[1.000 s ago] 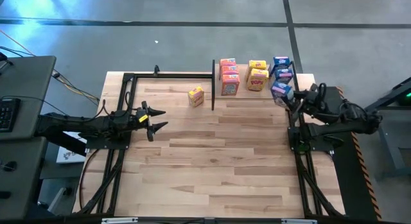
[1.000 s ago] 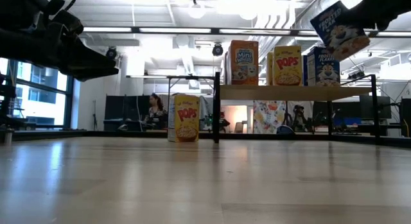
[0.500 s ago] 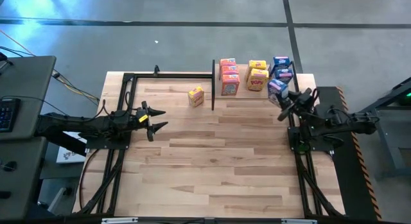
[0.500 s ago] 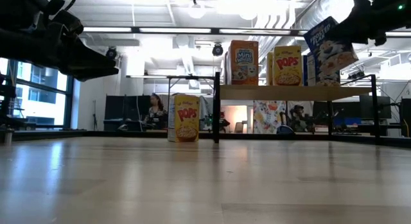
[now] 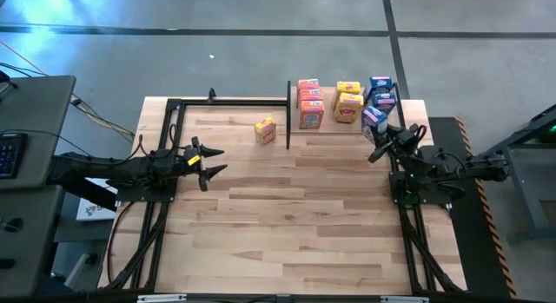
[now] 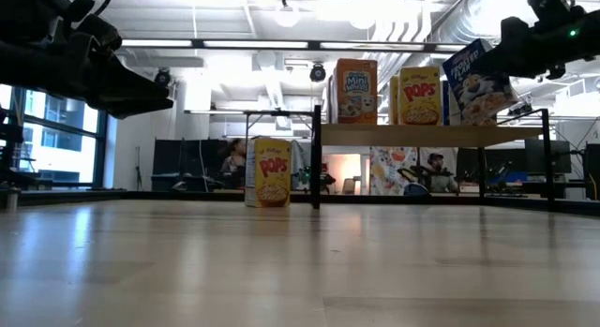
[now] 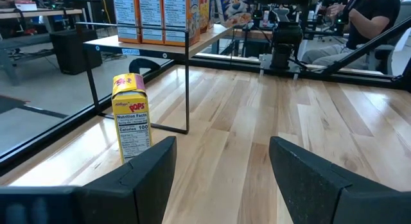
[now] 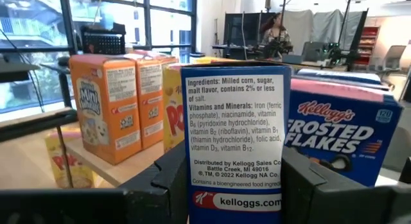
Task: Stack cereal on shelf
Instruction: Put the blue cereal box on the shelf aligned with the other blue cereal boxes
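Observation:
My right gripper (image 5: 380, 140) is shut on a blue cereal box (image 5: 374, 120), which hangs tilted (image 6: 478, 79) at the right end of the shelf (image 6: 431, 135). The shelf, a light-wood board on black posts, carries orange (image 5: 309, 103), yellow (image 5: 348, 102) and blue (image 5: 380, 90) boxes standing upright. In the right wrist view another blue box (image 8: 337, 144) stands just beside the held one. One yellow box (image 5: 265, 129) stands alone on the tabletop, left of the shelf. My left gripper (image 5: 214, 161) waits open at the table's left, pointing right, past the near side of that box (image 7: 131, 124). My right gripper pinches the blue box between its two fingers (image 8: 164, 182), one on each broad face, so the narrow printed side (image 8: 232, 179) faces the wrist camera. The fingers reach in about level from the table's right. The box is lifted clear, tilted, a little above the shelf board.
Black frame rails run along the table's left (image 5: 165, 155), far (image 5: 230, 101) and right (image 5: 401, 199) sides. A black post (image 5: 287, 112) marks the shelf's left end. The bare tabletop (image 5: 287, 216) spreads across the middle and near side. People sit in the room beyond (image 6: 234, 158).
My right gripper has come down and moved toward the shelf, tipping toward level, still shut on the blue box. The box has sunk from high above the shelf to just above the board and remains tilted. My left arm has kept still.

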`<state>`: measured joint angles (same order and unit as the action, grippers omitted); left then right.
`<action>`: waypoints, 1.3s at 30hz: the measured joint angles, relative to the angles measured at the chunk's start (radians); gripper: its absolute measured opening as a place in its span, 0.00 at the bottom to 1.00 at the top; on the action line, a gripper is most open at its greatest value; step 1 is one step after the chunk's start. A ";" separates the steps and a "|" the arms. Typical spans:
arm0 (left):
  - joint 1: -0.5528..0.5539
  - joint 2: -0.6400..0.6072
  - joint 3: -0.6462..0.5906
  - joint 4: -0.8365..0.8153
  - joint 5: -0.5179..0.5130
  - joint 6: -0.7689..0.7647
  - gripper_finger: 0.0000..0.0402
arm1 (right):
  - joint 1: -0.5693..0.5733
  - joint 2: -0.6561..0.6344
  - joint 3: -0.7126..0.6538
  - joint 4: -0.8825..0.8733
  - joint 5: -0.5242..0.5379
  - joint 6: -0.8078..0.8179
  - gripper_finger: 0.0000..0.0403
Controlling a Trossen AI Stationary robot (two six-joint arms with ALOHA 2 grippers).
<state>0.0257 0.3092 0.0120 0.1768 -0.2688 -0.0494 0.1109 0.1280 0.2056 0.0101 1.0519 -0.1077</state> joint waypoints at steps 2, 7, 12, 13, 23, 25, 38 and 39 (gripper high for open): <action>0.000 0.000 0.000 0.000 0.000 0.000 0.60 | 0.000 0.000 -0.013 0.010 0.003 -0.002 0.38; 0.000 0.000 0.000 0.000 0.000 0.000 0.60 | 0.000 -0.001 -0.040 0.028 0.014 0.002 0.38; 0.000 0.000 0.000 0.000 0.000 0.000 0.60 | 0.000 0.000 -0.043 0.037 0.029 -0.009 0.38; 0.000 0.000 0.000 0.000 0.000 0.000 0.60 | 0.000 0.000 -0.043 0.045 0.030 -0.022 0.38; 0.000 0.000 0.000 0.000 0.000 0.000 0.60 | 0.000 0.000 -0.044 0.090 0.037 -0.081 0.38; 0.000 0.000 0.000 0.000 0.000 0.000 0.60 | 0.000 0.000 -0.044 0.092 0.037 -0.091 0.38; 0.000 0.000 0.000 0.000 0.000 0.000 0.60 | 0.000 0.001 -0.044 0.083 0.031 -0.165 0.38; 0.000 0.000 0.000 0.000 0.000 0.000 0.60 | 0.000 0.001 -0.044 0.082 0.031 -0.171 0.38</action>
<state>0.0258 0.3088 0.0124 0.1765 -0.2688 -0.0494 0.1112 0.1291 0.1612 0.0922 1.0827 -0.2786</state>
